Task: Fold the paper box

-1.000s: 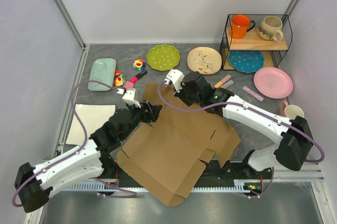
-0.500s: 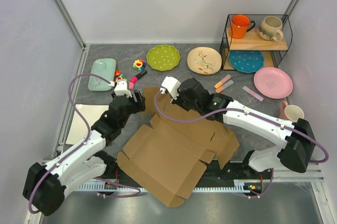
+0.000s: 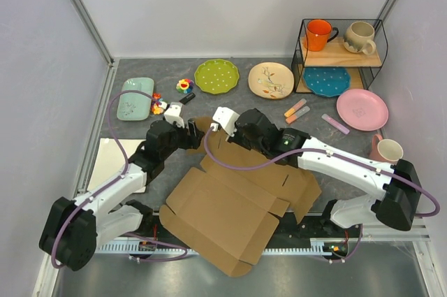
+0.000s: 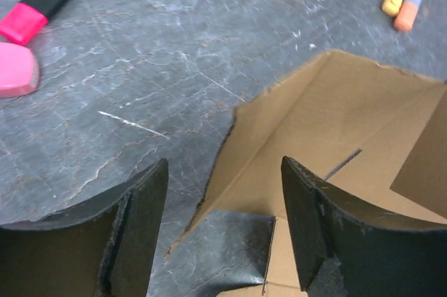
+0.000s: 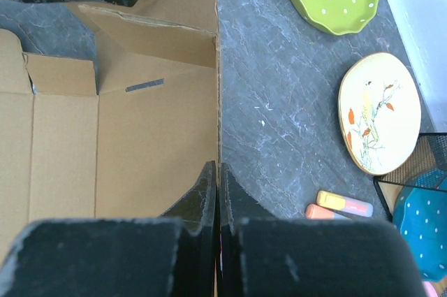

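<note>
The paper box (image 3: 230, 203) is a brown cardboard die-cut lying mostly flat in the middle of the table, its near corner over the front rail. At its far end a wall (image 5: 140, 136) stands upright. My right gripper (image 5: 218, 185) is shut on that wall's edge, with the cardboard pinched between the pads; from above, the right gripper (image 3: 219, 136) sits at the box's far left corner. My left gripper (image 4: 223, 206) is open just left of that corner, and only the table and a flap (image 4: 335, 136) lie between its fingers. The left gripper (image 3: 195, 138) touches nothing.
Green plate (image 3: 216, 75), cream plate (image 3: 271, 80) and pink plate (image 3: 362, 109) lie behind the box. A wire rack (image 3: 342, 45) holds two mugs and a blue plate. Mint tray (image 3: 135, 98), small toys, a highlighter (image 4: 42, 3), markers (image 3: 296, 110), a white sheet (image 3: 119, 161) and a cup (image 3: 390, 149) lie around.
My left gripper has come down, still open, near the box's far left corner. My right gripper has barely moved, still shut on the wall.
</note>
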Tool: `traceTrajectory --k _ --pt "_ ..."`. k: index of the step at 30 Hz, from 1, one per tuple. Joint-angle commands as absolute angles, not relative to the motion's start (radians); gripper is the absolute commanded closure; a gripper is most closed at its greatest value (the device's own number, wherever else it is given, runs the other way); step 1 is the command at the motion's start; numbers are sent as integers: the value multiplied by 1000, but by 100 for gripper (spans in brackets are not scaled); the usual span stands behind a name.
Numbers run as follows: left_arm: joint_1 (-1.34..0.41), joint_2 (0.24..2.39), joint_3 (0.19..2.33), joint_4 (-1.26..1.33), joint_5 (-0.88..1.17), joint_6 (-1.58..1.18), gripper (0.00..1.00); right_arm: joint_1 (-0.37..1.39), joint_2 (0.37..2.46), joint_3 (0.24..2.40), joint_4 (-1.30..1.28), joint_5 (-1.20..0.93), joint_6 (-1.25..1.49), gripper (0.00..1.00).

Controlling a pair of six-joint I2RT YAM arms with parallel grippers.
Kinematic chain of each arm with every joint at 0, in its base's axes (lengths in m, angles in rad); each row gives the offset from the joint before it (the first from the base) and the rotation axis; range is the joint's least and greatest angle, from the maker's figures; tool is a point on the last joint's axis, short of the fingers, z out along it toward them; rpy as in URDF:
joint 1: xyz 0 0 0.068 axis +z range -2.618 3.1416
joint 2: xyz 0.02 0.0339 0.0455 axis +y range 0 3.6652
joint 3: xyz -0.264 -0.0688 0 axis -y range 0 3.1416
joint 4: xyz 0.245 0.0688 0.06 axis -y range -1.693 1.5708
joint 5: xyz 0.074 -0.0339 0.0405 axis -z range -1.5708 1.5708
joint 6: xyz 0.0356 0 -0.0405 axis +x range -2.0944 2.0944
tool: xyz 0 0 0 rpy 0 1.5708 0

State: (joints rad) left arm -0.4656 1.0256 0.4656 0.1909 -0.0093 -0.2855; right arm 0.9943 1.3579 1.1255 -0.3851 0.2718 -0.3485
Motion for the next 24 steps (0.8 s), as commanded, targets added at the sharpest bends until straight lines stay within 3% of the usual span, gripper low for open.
traceTrajectory --k 1,2,3,6,7,14,24 --pt "-457 1051 480 262 120 -213 37 1003 1322 1115 -388 308 -367 100" --pt "-457 1042 482 256 112 -218 47 1005 1321 1112 -388 311 -367 100" --pt "-457 1029 479 250 109 -224 68 1006 1319 1112 -388 321 -367 100" --pt "-459 957 459 253 117 -253 91 1022 1321 1106 -385 385 -368 100" --pt "-459 941 450 253 136 -274 94 1032 1324 1104 -380 434 -370 100" --pt "-508 839 358 336 175 -442 98 1089 1353 1089 -364 632 -387 100" --pt "-652 842 212 541 5 -543 94 1222 1419 968 -221 971 -462 100"
